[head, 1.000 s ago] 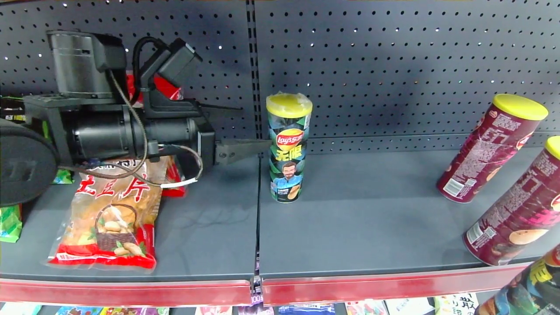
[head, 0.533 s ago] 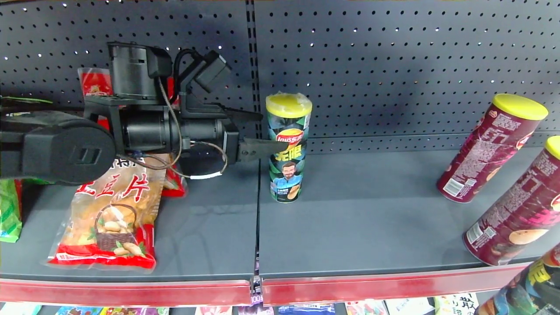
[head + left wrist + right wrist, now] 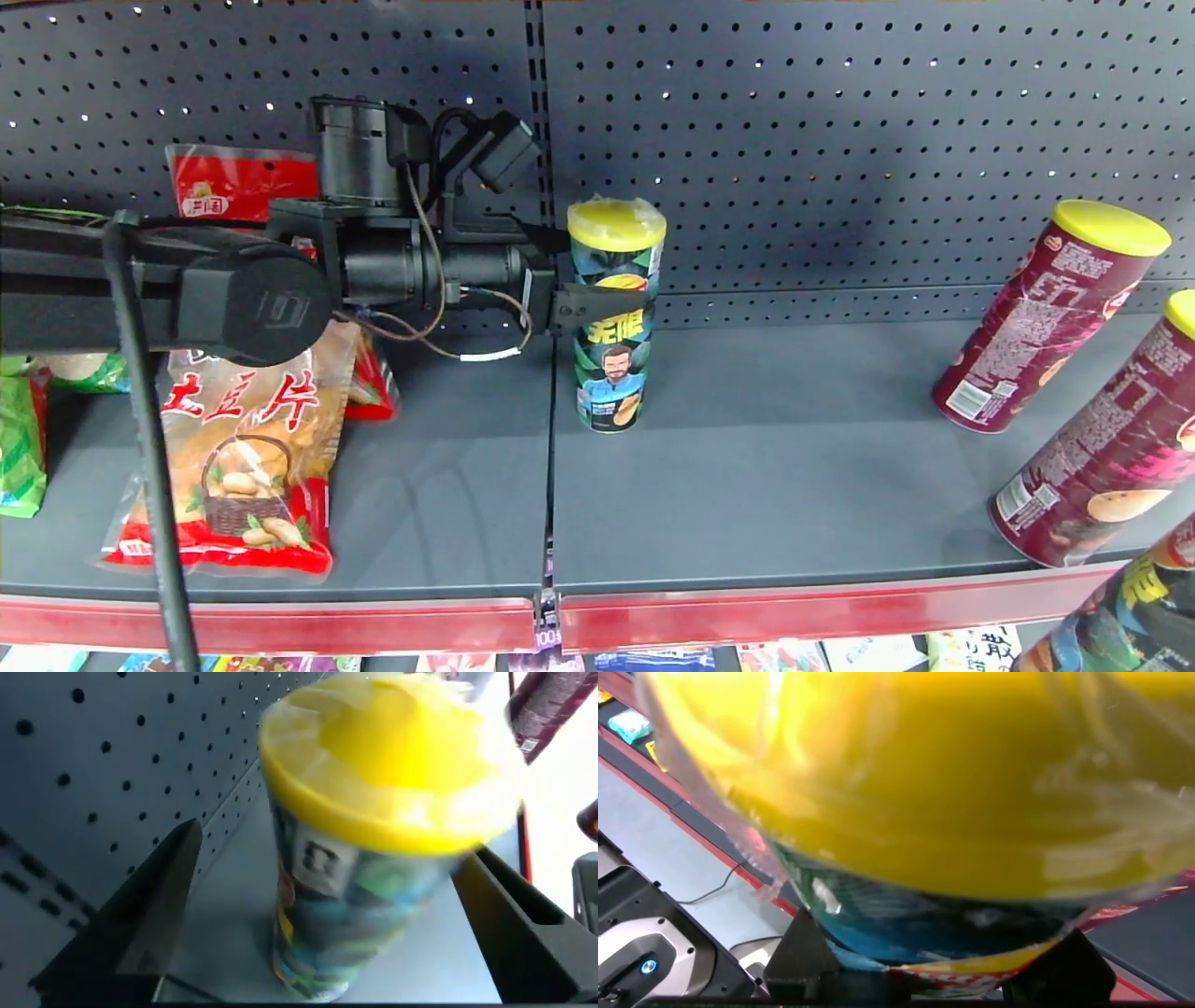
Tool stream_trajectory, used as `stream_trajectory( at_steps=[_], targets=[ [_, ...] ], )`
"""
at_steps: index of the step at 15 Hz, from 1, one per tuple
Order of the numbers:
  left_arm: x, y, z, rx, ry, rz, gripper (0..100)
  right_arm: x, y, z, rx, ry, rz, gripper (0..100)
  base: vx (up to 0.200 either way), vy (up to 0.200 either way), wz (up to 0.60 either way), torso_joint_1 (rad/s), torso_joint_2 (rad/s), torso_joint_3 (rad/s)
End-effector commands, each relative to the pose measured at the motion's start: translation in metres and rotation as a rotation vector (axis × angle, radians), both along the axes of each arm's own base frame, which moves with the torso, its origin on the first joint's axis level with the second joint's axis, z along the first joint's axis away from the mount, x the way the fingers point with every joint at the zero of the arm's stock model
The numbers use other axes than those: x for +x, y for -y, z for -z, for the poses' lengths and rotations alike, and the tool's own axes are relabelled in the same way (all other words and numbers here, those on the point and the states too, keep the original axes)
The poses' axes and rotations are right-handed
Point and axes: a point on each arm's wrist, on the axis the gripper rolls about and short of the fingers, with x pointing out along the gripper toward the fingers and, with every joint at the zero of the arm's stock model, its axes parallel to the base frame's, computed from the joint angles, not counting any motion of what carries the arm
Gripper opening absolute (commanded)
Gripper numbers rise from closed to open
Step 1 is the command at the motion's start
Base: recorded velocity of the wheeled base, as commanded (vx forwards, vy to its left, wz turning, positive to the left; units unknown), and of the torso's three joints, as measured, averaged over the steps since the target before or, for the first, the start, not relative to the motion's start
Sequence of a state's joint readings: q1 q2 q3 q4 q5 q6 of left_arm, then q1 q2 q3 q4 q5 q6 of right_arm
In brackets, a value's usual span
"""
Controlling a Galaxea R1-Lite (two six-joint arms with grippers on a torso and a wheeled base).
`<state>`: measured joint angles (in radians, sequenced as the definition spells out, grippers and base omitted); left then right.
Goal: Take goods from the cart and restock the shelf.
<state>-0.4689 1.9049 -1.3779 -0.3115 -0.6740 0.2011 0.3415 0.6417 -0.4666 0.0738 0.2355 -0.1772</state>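
Note:
A green chip can with a yellow lid [image 3: 616, 373] stands upright in the middle of the grey shelf [image 3: 794, 485]. My left gripper [image 3: 607, 275] comes in from the left at the can's upper half, open, one finger in front of the can and one behind. In the left wrist view the can [image 3: 374, 784] sits between the two fingers [image 3: 140, 924], with gaps on both sides. My right gripper [image 3: 934, 971] is shut on another yellow-lidded chip can [image 3: 924, 784], whose body shows at the lower right corner [image 3: 1130, 607], below the shelf's front edge.
Two maroon chip cans [image 3: 1046, 317] [image 3: 1111, 448] stand on the shelf's right end. A bag of potato crisps [image 3: 243, 439] lies at the left, with a red bag [image 3: 233, 182] behind it and a green pack [image 3: 19, 448] at the far left. Bare shelf lies between the green can and the maroon cans.
My left arm has moved right along the shelf, and its open fingers now straddle the green can. The can and the other goods have stayed put.

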Motion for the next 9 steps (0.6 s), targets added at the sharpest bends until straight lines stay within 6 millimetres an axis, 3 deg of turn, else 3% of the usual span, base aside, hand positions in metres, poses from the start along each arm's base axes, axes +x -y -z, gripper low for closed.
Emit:
stream_trajectory(
  at_steps=[1,4,9],
  targets=[
    [0.007,0.007,0.011,0.01,-0.015,0.003,0,0.0,0.0,0.0,0.0,-0.003,-0.001,0,0.0,0.0,0.0,0.0,0.0,0.0],
    [0.011,0.014,0.012,-0.005,0.003,0.01,0,0.001,0.0,0.001,-0.001,-0.006,0.0,0,0.0,0.0,0.0,0.0,0.0,0.0],
    [-0.006,0.018,0.006,-0.008,-0.005,0.03,0,0.001,-0.001,0.002,-0.003,-0.012,0.0,0,0.0,0.0,0.0,0.0,0.0,0.0]
  ],
)
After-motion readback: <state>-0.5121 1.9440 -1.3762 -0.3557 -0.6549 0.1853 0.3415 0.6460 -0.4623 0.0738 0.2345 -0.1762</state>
